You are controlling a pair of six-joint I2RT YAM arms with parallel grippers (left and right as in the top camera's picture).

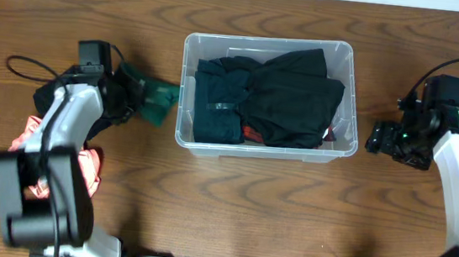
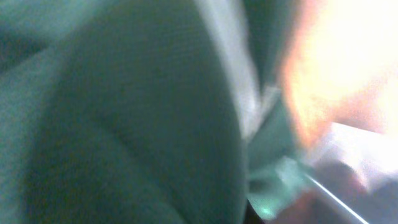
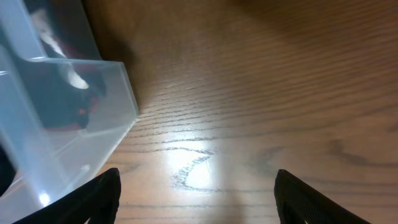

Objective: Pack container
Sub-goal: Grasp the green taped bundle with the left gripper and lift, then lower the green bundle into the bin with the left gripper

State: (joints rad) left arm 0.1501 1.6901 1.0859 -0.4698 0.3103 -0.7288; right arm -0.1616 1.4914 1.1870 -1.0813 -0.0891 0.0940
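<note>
The clear container (image 1: 351, 98) stands mid-table and holds dark garments (image 1: 287, 96), with a bit of red beneath them. My left gripper (image 1: 128, 93) is just left of the container and shut on a green garment (image 1: 158, 102) that hangs against the container's left wall. In the left wrist view the green garment (image 2: 124, 118) fills the blurred frame and hides the fingers. My right gripper (image 1: 378, 139) is open and empty to the right of the container. The right wrist view shows its fingers (image 3: 198, 194) wide apart over bare wood, with the container's corner (image 3: 93, 124) at the left.
A pink-orange garment (image 1: 86, 165) lies at the front left under my left arm. A black cable (image 1: 24, 67) loops from my left arm at the far left. The wooden table (image 1: 247, 206) runs to the front edge.
</note>
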